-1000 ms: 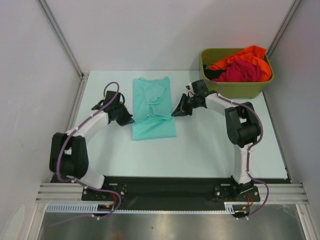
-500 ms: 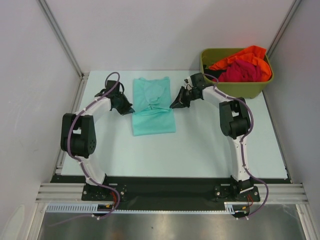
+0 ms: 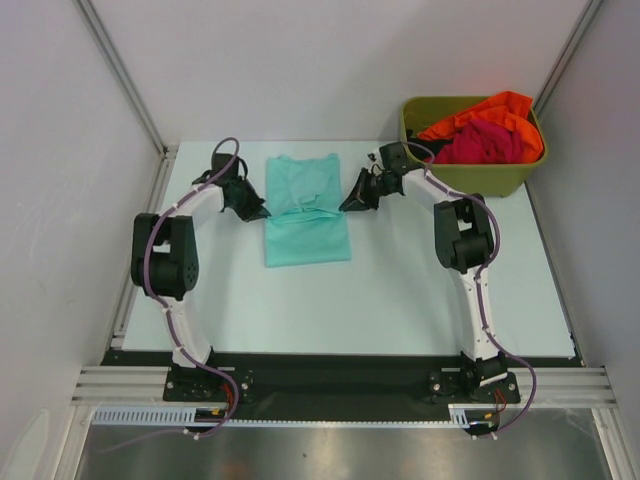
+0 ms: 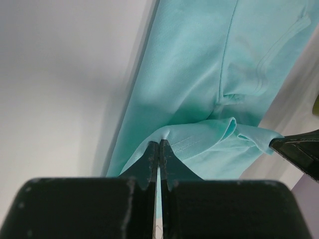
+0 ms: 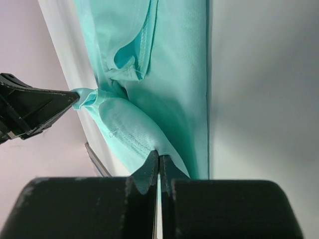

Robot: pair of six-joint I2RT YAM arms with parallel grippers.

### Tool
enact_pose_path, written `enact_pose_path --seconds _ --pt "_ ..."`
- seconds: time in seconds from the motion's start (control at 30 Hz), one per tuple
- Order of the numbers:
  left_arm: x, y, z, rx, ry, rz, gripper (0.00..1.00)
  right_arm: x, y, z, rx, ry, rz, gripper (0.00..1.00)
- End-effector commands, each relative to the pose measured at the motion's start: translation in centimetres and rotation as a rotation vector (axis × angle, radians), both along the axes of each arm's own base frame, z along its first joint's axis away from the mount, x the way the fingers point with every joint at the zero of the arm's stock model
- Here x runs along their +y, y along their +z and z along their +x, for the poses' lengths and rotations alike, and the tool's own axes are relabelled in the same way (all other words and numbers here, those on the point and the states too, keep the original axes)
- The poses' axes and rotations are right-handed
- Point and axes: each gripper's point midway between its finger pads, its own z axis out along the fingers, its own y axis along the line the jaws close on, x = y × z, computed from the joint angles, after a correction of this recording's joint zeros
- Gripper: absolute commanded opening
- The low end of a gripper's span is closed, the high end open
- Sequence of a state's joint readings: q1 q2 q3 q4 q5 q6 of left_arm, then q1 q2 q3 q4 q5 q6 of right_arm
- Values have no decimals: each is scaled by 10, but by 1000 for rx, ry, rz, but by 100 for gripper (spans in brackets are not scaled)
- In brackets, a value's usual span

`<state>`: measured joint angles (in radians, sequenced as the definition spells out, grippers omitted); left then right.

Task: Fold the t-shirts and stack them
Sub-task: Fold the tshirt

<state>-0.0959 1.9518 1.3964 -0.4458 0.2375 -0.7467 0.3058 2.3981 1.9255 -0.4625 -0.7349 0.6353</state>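
On the bench, left tool pinched shut on the left edge of the teal t-shirt lying mid-surface, right tool clamped on its opposite edge, hem raised between them; orange t-shirt and magenta t-shirt heaped in the olive bin, far right.

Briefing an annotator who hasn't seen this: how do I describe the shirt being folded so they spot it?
On the white table, between the arms, lies the teal t-shirt, pinched by the left gripper and right gripper. It alone is outside the olive bin, where the orange shirt and magenta shirt are heaped.
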Motion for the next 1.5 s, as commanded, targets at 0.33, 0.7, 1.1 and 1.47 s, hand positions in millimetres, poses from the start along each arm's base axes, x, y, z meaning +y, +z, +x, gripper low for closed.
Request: enact_pose_path --seconds 0.33,0.7,1.1,1.47 --pt "2 3 26 -34 -20 -25 0 -9 -8 25 -14 -17 -23 9" --pt "50 78 30 -217 5 235 57 -47 37 55 -186 -10 -235 61" --pt "-71 62 -40 -336 -242 -187 40 7 37 -38 -241 85 -204 40" --pt "-93 1 -8 -273 -232 -246 37 44 -16 -25 -255 97 -146 19"
